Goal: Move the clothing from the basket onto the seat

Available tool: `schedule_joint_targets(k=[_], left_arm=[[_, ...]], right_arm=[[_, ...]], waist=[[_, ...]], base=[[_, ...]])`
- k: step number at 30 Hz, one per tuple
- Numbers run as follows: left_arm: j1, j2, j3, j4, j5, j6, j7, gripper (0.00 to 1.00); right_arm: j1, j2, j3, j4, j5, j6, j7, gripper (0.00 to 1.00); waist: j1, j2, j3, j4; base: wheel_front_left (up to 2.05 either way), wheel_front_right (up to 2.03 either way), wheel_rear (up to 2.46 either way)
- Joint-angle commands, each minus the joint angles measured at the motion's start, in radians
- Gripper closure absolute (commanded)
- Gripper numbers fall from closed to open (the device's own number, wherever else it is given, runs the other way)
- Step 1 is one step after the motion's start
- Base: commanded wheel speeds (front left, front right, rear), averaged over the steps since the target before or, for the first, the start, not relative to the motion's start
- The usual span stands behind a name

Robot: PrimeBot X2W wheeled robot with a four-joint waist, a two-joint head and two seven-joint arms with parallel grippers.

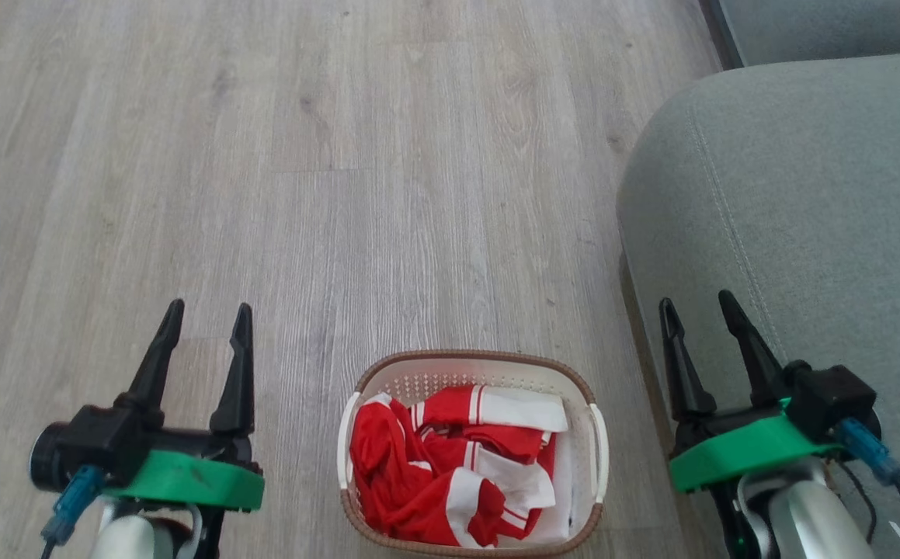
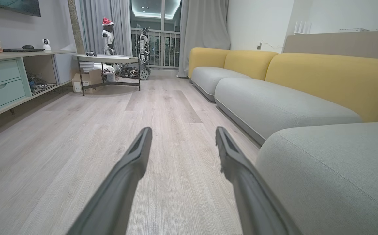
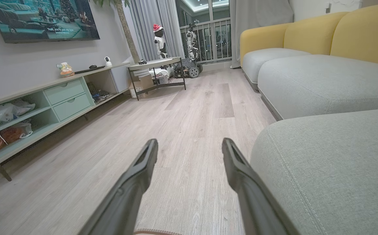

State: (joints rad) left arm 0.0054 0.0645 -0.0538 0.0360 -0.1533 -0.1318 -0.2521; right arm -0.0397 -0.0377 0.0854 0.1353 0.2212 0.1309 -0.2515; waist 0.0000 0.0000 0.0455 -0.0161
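The clothing (image 1: 450,466), red with white stripes and trim, lies crumpled inside the basket (image 1: 474,362), a small cream basket with a brown rim, standing on the floor at the bottom middle of the head view. The seat (image 1: 807,202), a big grey-green cushion, fills the right side. My left gripper (image 1: 209,314) hovers open to the left of the basket, nothing between its fingers. My right gripper (image 1: 698,307) is open at the seat's front edge, right of the basket. Each wrist view shows its open gripper (image 2: 182,130) (image 3: 190,142) over bare floor, with the seat (image 2: 332,169) (image 3: 332,163) on the right.
Pale wood floor (image 1: 302,171) stretches ahead of the basket. Along the left wall runs a low green cabinet (image 3: 61,98). A round table (image 2: 105,60) stands far back, and a sofa with yellow backrests (image 2: 332,76) runs down the right.
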Motion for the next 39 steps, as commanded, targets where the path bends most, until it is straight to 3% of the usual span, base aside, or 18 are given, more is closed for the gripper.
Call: schedule_joint_targets(k=[1,26,39], left_arm=[[-0.051,0.020,0.029,-0.030,-0.003,0.001,-0.010,0.00],[-0.150,0.055,-0.026,0.016,-0.054,0.001,-0.010,0.00],[-0.287,0.098,-0.125,0.189,-0.121,0.001,-0.010,0.00]], right_arm=[[-0.057,-0.013,0.019,-0.029,0.004,0.000,-0.010,0.00],[-0.123,-0.013,-0.006,-0.072,-0.018,0.000,-0.010,0.00],[-0.196,-0.013,-0.019,-0.109,-0.018,0.000,-0.010,0.00]], waist=[[0.0000,0.0000,0.004,-0.004],[0.0000,0.0000,0.198,-0.062],[0.0000,0.0000,0.344,-0.092]], base=[[0.00,0.00,0.00],[0.00,0.00,0.00],[0.00,0.00,0.00]])
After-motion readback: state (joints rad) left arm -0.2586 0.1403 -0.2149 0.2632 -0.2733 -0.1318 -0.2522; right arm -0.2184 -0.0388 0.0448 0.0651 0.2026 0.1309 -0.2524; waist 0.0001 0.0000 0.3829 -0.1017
